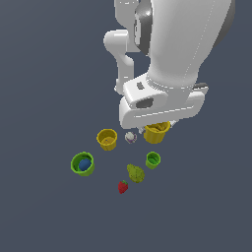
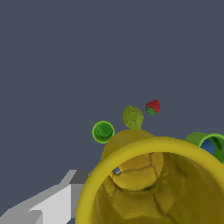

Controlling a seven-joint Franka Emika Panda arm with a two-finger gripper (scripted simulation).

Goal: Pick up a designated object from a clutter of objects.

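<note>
- Nearest the wrist camera, the rim of a yellow-orange cup point(image 2: 153, 183) was seen filling the lower frame, with one grey gripper finger point(image 2: 52, 203) just beside its wall.
- Seen from the exterior view's left to right, the clutter was made up of a large green cup point(image 1: 82, 164) with a blue ball inside, a paler yellow cup point(image 1: 107, 139), a strawberry point(image 1: 122, 186), a whitish ball point(image 1: 130, 137), a pear point(image 1: 136, 173) and a small green cup point(image 1: 153, 160).
- At the exterior view's right, the designated cup was found directly under the gripper point(image 1: 158, 127), already held in the claw.
- Judged light, stiff and smooth-walled, the tapered cup was thought best pinched across its rim, where slipping looked least likely.
</note>
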